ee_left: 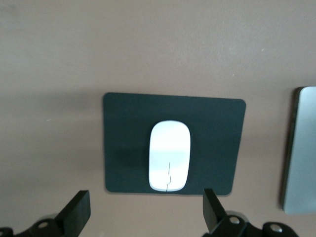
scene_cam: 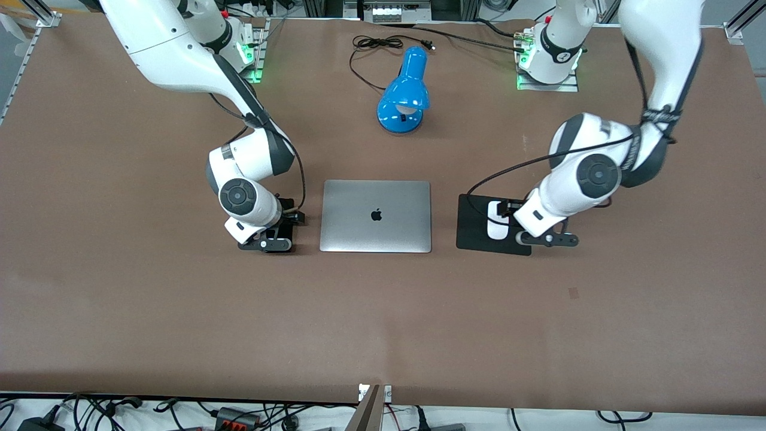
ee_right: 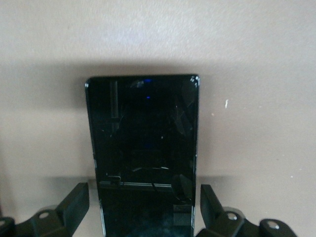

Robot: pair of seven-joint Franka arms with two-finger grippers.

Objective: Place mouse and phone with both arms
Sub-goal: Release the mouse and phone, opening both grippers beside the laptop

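Front view: at the middle right of the frame the mouse (scene_cam: pixel 497 219) lies on the black pad (scene_cam: pixel 479 232), and the left claw (scene_cam: pixel 549 239) hangs high over the pad. At the middle left the right claw (scene_cam: pixel 267 242) is low at the table (scene_cam: pixel 383 311), beside the closed laptop (scene_cam: pixel 376 215); the phone is hidden under this arm. A blue lamp (scene_cam: pixel 404 93) stands at the upper centre, well apart from both.

Left wrist view: the mouse (ee_left: pixel 169 156) rests flat at the centre of the frame, on the pad (ee_left: pixel 123 143), near one pad edge. The left claw is released, its fingers (ee_left: pixel 76 213) wide apart and touching nothing. To finish well I think it should stay high, so no finger pushes the mouse off the pad. The laptop edge at the right of the frame is near.

Right wrist view: the phone (ee_right: pixel 144 148) lies flat on the table in the centre of the frame, and its lower end reaches between the fingers (ee_right: pixel 74 205). The right claw is released too, with a thin gap on each side. A straight rise is safest here; the table around is bare.
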